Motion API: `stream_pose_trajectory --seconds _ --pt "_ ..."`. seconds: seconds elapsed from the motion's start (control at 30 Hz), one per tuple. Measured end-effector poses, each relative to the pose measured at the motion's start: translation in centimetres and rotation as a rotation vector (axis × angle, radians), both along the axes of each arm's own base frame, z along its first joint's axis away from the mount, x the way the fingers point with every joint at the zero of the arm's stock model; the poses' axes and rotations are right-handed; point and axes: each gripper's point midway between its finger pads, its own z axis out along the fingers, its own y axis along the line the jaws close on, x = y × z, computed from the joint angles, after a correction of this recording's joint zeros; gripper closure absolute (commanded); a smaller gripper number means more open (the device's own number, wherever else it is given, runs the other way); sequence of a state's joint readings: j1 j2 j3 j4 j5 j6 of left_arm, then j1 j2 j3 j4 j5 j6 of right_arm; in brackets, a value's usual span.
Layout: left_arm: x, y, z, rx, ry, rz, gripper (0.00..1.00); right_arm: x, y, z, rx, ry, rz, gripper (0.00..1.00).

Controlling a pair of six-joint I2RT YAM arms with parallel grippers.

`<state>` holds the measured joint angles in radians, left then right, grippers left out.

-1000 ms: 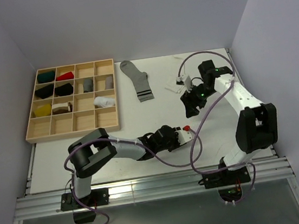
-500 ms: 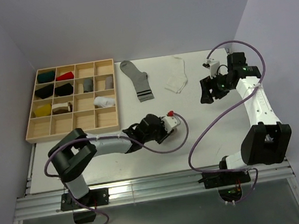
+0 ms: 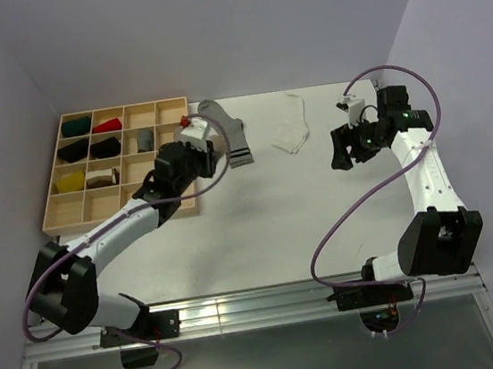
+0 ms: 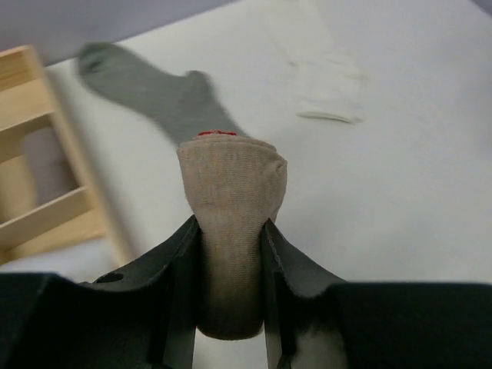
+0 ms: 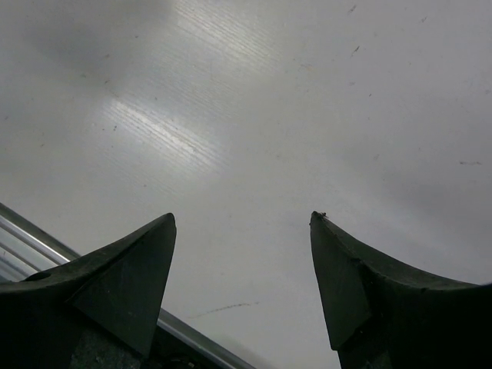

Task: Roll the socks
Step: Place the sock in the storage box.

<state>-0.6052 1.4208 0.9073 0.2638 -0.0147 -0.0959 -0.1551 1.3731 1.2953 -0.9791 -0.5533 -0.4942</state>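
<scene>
We see one white bench carrying one wooden tray of sixteen compartments, in which we count nine rolled socks in view. Two socks lie flat on the bench: one grey striped sock just right of the tray and one white sock further right. Of the two hands, the left hand clamps one rolled beige sock by the tray's right edge, near the grey one. The right hand hangs with its fingers spread wide, gripping nothing, over bare bench at the right.
</scene>
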Motion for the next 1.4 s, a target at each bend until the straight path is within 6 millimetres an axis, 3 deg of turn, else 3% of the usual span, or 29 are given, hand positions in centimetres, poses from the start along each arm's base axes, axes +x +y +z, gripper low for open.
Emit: stream_pose_trajectory --seconds 0.17,0.33,0.47,0.63,0.87,1.03,1.4 --pt "4.3 7.8 1.6 0.029 -0.007 0.325 1.0 0.0 0.0 0.0 0.0 0.0 0.001 0.22" --pt "6.1 16.5 1.0 0.131 0.01 0.661 1.0 0.0 0.0 -0.1 0.0 0.001 0.001 0.22" --pt "6.9 20.5 -0.8 0.211 0.052 0.818 1.0 0.1 0.0 -0.3 0.002 0.01 0.001 0.22" --pt "7.8 24.3 -4.5 0.324 0.143 0.947 1.0 0.1 0.0 -0.4 0.002 0.012 0.001 0.22" --pt "8.2 27.1 -8.3 0.419 0.248 1.018 1.0 0.0 0.1 -0.8 0.006 0.024 0.003 0.22" --pt "9.7 27.3 -9.9 0.428 0.293 1.026 1.0 0.1 0.1 -1.0 0.008 0.03 0.003 0.22" --pt "8.9 26.5 -15.3 0.452 0.445 0.972 1.0 -0.1 0.1 -1.5 0.01 0.042 0.003 0.22"
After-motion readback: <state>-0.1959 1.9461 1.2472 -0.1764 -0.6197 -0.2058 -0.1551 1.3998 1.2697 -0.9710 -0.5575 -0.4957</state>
